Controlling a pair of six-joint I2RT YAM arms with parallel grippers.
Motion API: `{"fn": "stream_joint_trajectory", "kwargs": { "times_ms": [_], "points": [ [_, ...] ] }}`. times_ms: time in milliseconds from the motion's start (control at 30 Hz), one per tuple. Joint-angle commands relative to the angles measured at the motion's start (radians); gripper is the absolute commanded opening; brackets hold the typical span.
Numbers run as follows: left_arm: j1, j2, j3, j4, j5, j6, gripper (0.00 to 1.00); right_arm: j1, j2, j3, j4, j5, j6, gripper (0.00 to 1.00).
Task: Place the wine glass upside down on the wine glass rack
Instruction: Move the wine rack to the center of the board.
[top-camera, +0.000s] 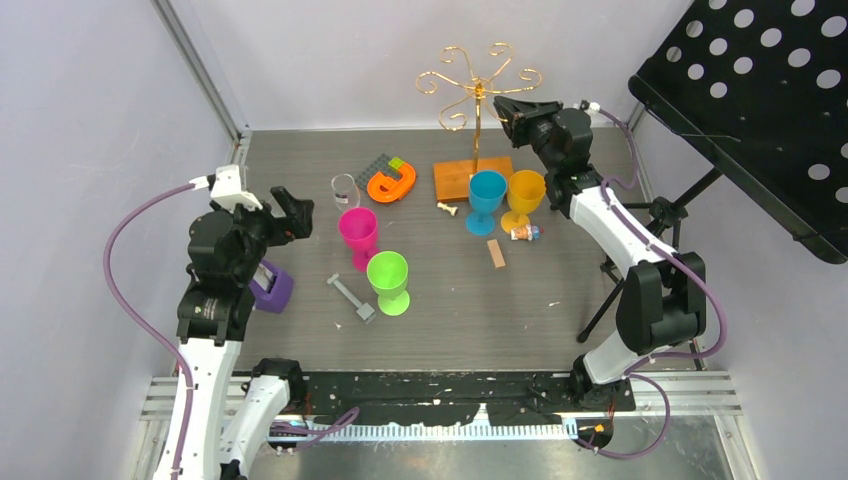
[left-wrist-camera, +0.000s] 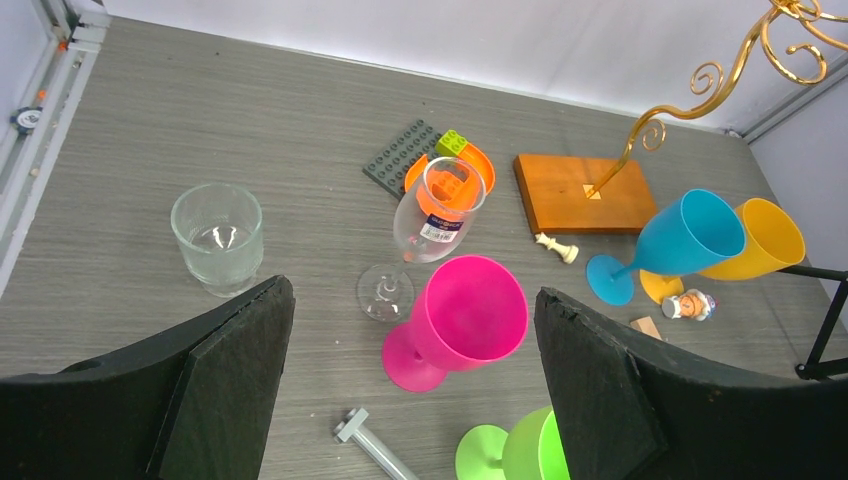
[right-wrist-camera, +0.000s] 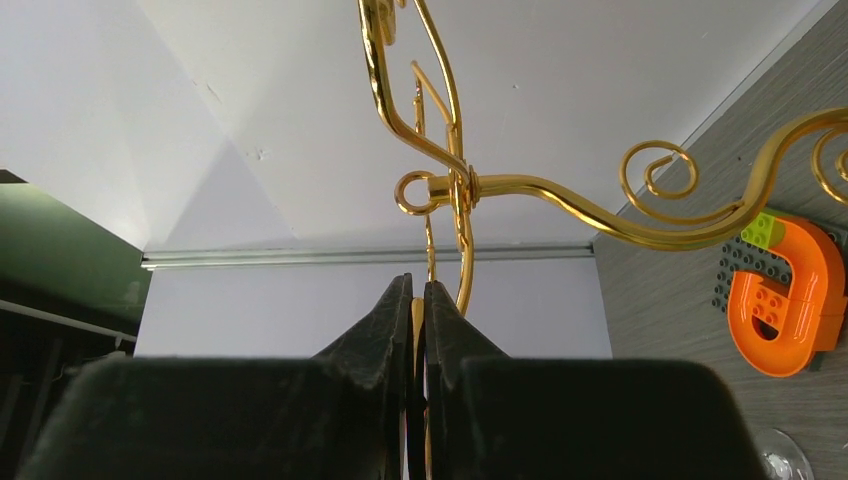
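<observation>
The wine glass (left-wrist-camera: 436, 208) is clear and stands upright on the grey table behind the pink goblet; it also shows in the top view (top-camera: 345, 189). The wine glass rack (top-camera: 477, 90) is a gold wire stand with curled arms on an orange-brown wooden base (left-wrist-camera: 585, 192) at the back. My right gripper (top-camera: 502, 104) is up at the rack's top, shut on one gold wire arm (right-wrist-camera: 455, 188) that runs between its jaws (right-wrist-camera: 418, 292). My left gripper (left-wrist-camera: 415, 292) is open and empty, above the pink goblet and the wine glass's foot; it also shows in the top view (top-camera: 293, 212).
Pink (top-camera: 358, 230), green (top-camera: 388, 281), blue (top-camera: 487, 197) and yellow (top-camera: 525, 196) goblets stand mid-table. A glass tumbler (left-wrist-camera: 217, 238), an orange brick piece (top-camera: 390, 182), a chess pawn (top-camera: 447, 208), a metal bolt (top-camera: 350, 297), a purple object (top-camera: 272, 288). A black perforated stand (top-camera: 760, 100) is at the right.
</observation>
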Motion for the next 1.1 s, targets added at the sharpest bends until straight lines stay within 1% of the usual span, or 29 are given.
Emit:
{"fn": "stream_joint_trajectory", "kwargs": {
  "times_ms": [0, 333, 600, 1067],
  "points": [
    [-0.005, -0.011, -0.002, 0.012, -0.01, -0.01, 0.89, 0.028, -0.059, 0.048, 0.026, -0.081, 0.056, 0.06],
    [-0.004, -0.005, -0.011, 0.022, -0.006, -0.03, 0.88, 0.031, -0.084, 0.03, 0.052, -0.16, 0.095, 0.06],
    [-0.004, -0.004, -0.007, 0.024, -0.004, -0.032, 0.88, 0.029, -0.088, 0.028, 0.109, -0.222, 0.143, 0.06],
    [-0.004, 0.008, -0.009, 0.032, 0.007, -0.045, 0.88, 0.04, -0.071, 0.034, 0.117, -0.386, 0.126, 0.06]
  ]
}}
